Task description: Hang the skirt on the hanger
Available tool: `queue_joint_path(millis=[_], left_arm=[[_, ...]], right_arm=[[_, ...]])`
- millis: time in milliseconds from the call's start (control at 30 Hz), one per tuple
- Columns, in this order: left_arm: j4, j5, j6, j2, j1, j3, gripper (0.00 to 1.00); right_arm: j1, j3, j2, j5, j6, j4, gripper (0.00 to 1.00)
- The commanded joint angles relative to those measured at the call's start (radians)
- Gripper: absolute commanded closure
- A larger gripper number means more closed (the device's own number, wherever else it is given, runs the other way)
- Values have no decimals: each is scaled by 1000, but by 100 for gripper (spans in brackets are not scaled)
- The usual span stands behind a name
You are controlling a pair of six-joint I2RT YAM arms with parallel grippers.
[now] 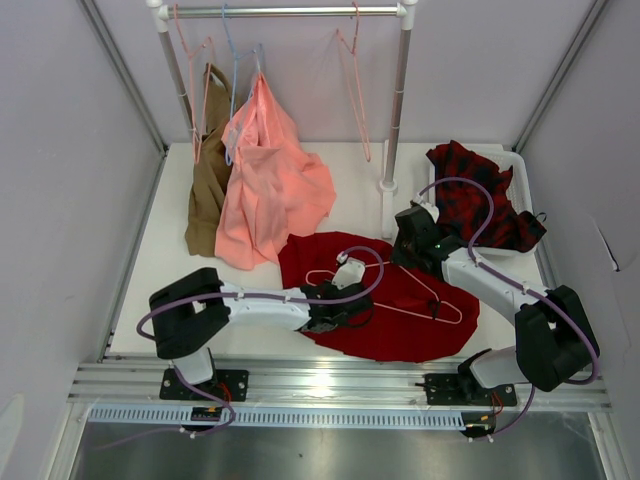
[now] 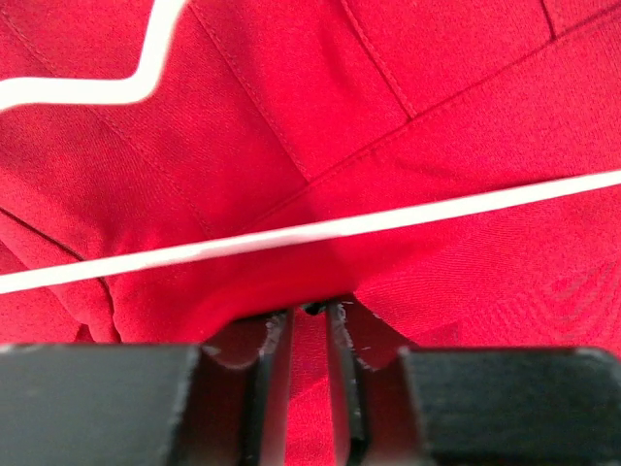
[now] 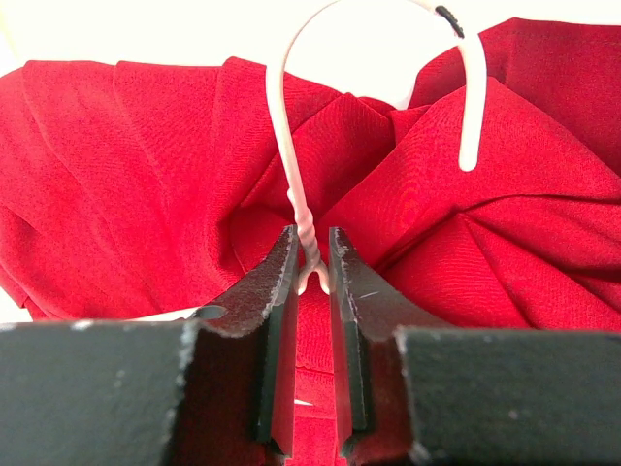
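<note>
Lying flat on your counter (image 1: 350,175): skirt (image 1: 400,325), hanger (image 3: 281,146) resting on top; your right claw (image 3: 312,238) clamps the hanger's twisted neck, your left claw (image 2: 309,313) pinches a skirt fold, jaws narrow

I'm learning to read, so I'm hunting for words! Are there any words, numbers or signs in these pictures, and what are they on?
No text can be read in any view.
The skirt is plain red and the hanger is plastic-coated wire.
The small boards below the arm bases are too small to show whether they have any writing.
</note>
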Motion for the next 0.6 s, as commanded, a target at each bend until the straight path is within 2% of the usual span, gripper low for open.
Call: queue_joint_path(millis=[0,200,333,400,567], left_arm=[[35,-24,34,4,15,27,83],[63,30,79,-34,30,4,100],[126,146,113,-115,62,-57,100],[150,275,131,-157,96,-81,100],[218,433,133,-235,171,-153,100]], right_arm=[[-5,0,-28,1,-3,28,100],[-9,5,-27,9,-11,25,100],[-21,6,-25,7,-14,23,100],[-25,6,-28,6,-15,23,100],[-45,8,-33,1,-21,25,100]])
